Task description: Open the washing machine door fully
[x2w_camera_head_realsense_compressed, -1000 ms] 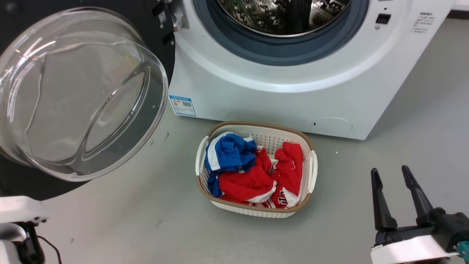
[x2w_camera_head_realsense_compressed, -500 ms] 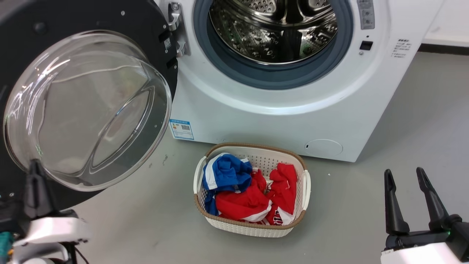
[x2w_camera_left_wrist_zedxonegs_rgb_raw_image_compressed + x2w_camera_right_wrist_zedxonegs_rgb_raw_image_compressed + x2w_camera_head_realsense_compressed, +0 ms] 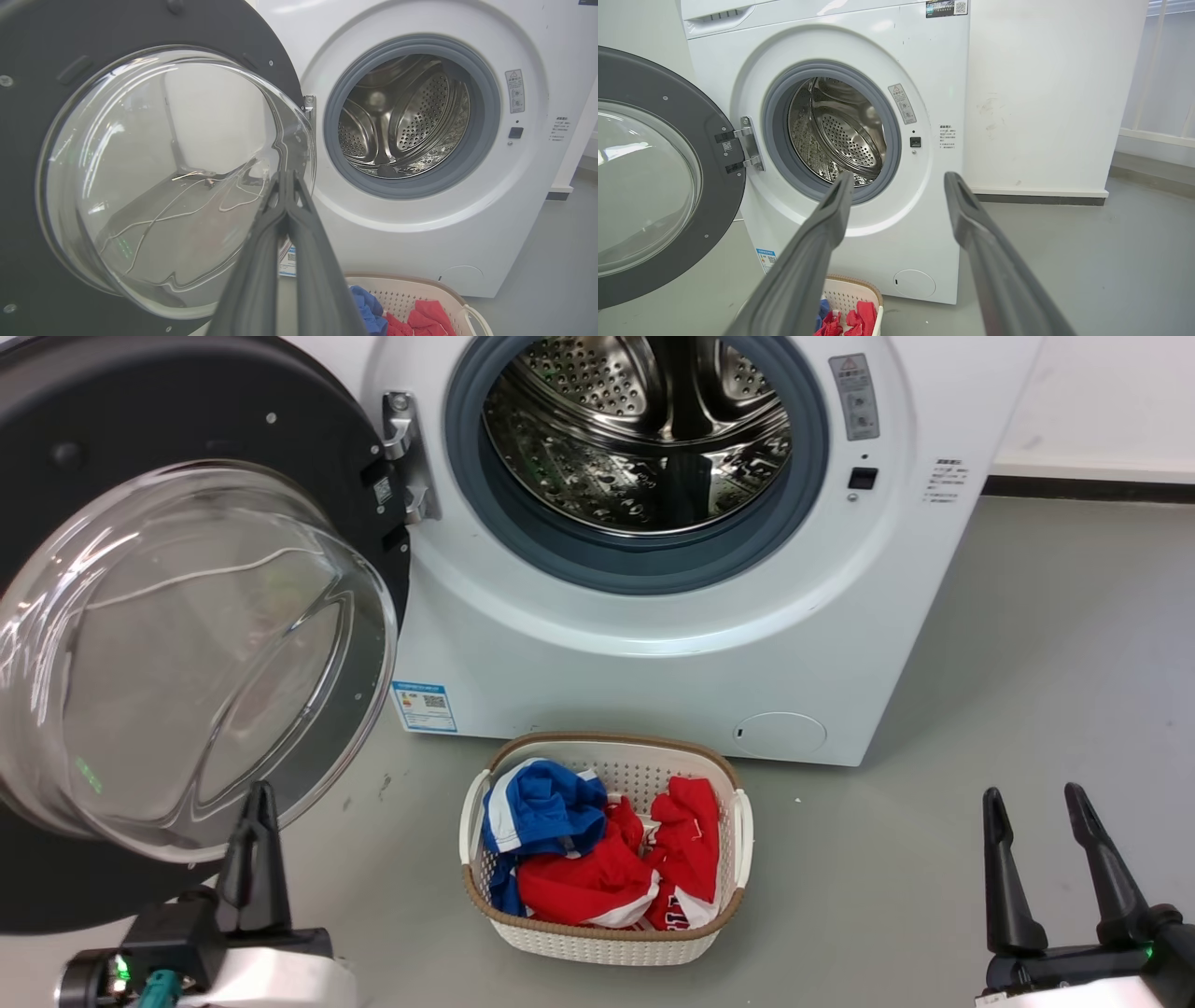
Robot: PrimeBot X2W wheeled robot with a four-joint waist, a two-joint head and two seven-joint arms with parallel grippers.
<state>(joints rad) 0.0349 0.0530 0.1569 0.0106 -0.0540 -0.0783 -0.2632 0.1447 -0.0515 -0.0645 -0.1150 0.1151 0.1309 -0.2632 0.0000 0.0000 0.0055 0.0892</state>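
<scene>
Bright, even indoor light, so shadows on the floor (image 3: 1027, 709) are pretty soft. White glare streaks the glass of the washing machine door (image 3: 187, 653) and the steel drum (image 3: 635, 439) glints. Wrist views bend edges a bit, and the left gripper (image 3: 285, 175) is blurry up close.

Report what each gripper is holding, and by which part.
Nothing is held. The left gripper is shut with nothing between its fingers; the right gripper is open and empty.

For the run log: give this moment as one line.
washing machine door: wide open | left gripper: shut, by door glass | right gripper: open, empty
</scene>
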